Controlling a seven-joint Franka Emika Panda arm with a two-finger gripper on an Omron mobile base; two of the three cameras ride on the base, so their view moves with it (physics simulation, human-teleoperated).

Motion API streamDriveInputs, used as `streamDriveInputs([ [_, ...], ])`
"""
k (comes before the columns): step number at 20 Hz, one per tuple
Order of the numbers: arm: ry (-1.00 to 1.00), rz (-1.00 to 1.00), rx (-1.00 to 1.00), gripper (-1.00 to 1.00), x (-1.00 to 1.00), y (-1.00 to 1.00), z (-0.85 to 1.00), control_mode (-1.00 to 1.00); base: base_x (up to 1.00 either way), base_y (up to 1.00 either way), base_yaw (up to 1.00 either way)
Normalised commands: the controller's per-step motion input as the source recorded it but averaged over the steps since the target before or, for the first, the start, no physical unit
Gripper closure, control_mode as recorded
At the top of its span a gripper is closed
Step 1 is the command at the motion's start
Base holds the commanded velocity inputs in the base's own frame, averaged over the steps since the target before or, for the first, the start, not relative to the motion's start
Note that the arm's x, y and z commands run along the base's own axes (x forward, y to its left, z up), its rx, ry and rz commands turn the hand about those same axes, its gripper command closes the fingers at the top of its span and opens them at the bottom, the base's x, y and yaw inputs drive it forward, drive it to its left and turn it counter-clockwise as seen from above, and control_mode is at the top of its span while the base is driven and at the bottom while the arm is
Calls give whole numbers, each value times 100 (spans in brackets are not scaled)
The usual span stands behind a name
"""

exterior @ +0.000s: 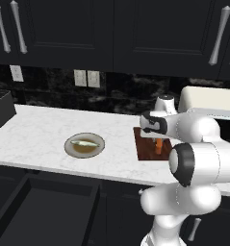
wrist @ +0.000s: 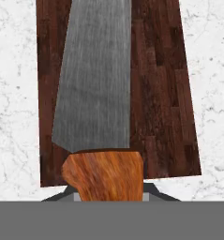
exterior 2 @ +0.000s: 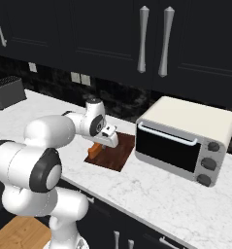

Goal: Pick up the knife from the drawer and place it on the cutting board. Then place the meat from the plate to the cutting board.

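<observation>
My gripper (exterior: 158, 138) is shut on the orange handle of the knife (exterior: 158, 145), and holds it over the reddish-brown cutting board (exterior: 144, 150). In the hand view the grey blade of the knife (wrist: 94, 79) runs away from the gripper (wrist: 106, 194) along the cutting board (wrist: 162, 93). From the right, the gripper (exterior 2: 100, 144) hangs over the near left part of the cutting board (exterior 2: 116, 154) with the knife (exterior 2: 93, 151) roughly level. The meat (exterior: 84, 142) lies on the plate (exterior: 98, 149), to the left of the board. The drawer (exterior: 44, 211) stands open below the counter.
A cream toaster oven (exterior 2: 185, 141) stands right beside the board on its right. A black toaster (exterior 2: 6, 92) sits at the far left of the counter. Dark wall cabinets with silver handles (exterior 2: 142, 39) hang above. White marble counter (exterior: 44, 129) surrounds the plate.
</observation>
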Motion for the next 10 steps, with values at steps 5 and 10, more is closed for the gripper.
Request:
streamDriveInputs([
  [5,3,2,0,100,55,-45,-46,-100,0,0,0],
  [10,0,0,0,100,9,-32,-48,-100,0,0,0],
])
